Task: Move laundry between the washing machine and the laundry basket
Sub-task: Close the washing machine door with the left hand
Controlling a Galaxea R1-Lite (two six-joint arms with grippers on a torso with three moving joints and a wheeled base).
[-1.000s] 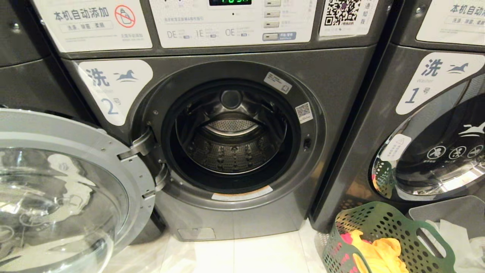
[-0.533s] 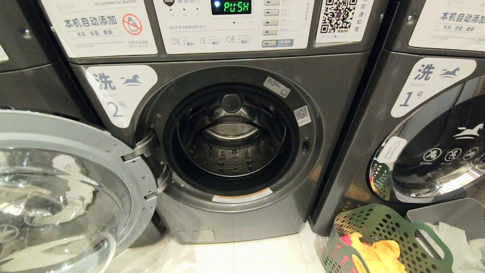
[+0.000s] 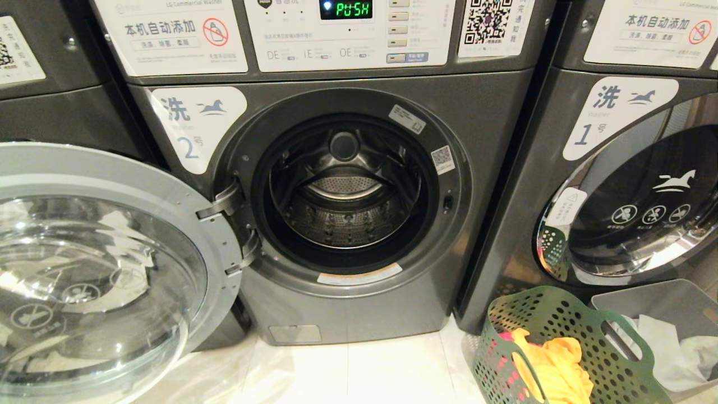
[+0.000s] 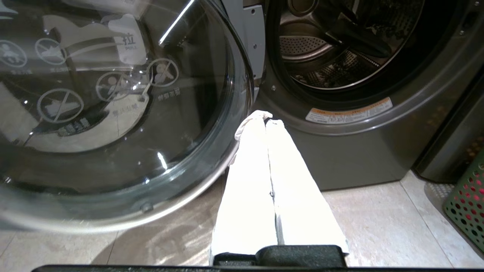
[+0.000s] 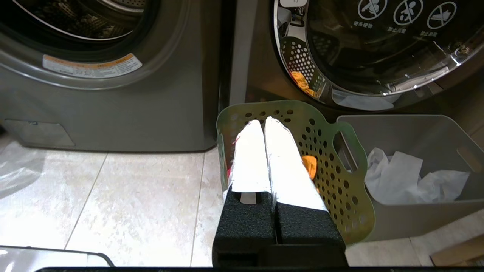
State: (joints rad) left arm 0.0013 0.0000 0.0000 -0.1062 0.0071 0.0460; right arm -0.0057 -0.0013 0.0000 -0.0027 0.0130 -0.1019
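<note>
The washing machine [image 3: 493, 140] marked 2 stands in front of me with its round glass door [image 3: 101, 269] swung open to the left; the steel drum [image 3: 345, 219] shows no cloth. The green laundry basket [image 3: 561, 320] sits on the floor at the lower right. It holds the laundry: a yellow-orange garment [image 3: 552, 365] over a red one [image 3: 506, 336]. Neither arm is in the head view. My left gripper [image 4: 266, 120] is shut and empty, low beside the open door [image 4: 113, 94]. My right gripper [image 5: 263, 122] is shut and empty, above the basket [image 5: 340, 177], hiding most of the laundry [image 5: 310, 164].
The like machine marked 1 [image 3: 617, 196] stands to the right, door closed. A grey solid-walled bin [image 3: 662, 303] with white cloth [image 3: 667, 348] sits right of the basket. Pale floor tiles [image 3: 364, 370] lie before machine 2. Another machine [image 3: 56, 112] stands at the left.
The whole head view has shifted: more of the control panel, the neighbouring machines and the basket show now, so the camera moved. None of the things moved, and both grippers stay shut.
</note>
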